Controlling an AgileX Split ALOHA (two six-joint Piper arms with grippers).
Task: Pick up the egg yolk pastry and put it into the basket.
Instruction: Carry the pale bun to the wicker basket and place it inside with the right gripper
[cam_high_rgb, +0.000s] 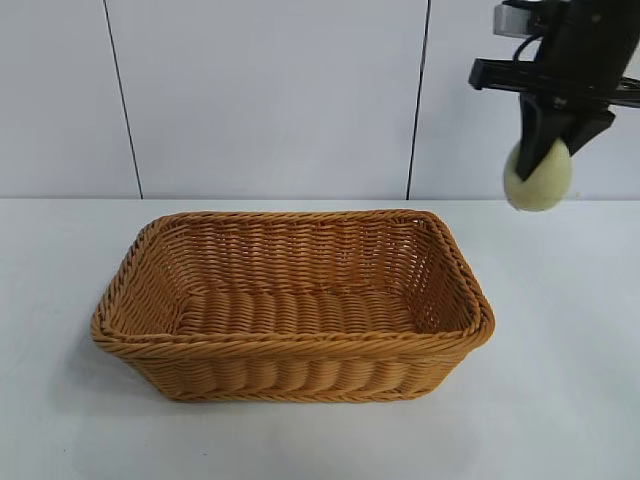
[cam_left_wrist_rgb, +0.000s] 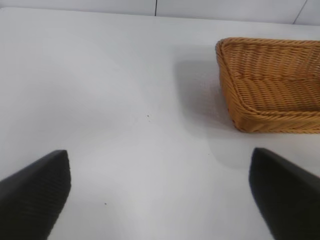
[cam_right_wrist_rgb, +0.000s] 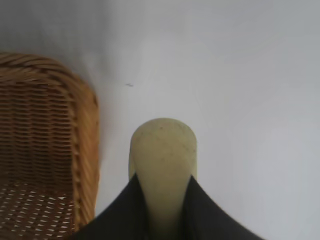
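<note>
My right gripper is shut on the egg yolk pastry, a pale yellow-cream lump, and holds it high in the air, above the table to the right of the basket. In the right wrist view the pastry sits squeezed between the two black fingers, with the basket's corner beside it. The basket is orange-brown wicker and holds nothing. My left gripper is open over bare table, apart from the basket; it is out of the exterior view.
The white table stretches round the basket on all sides. A white panelled wall stands behind it.
</note>
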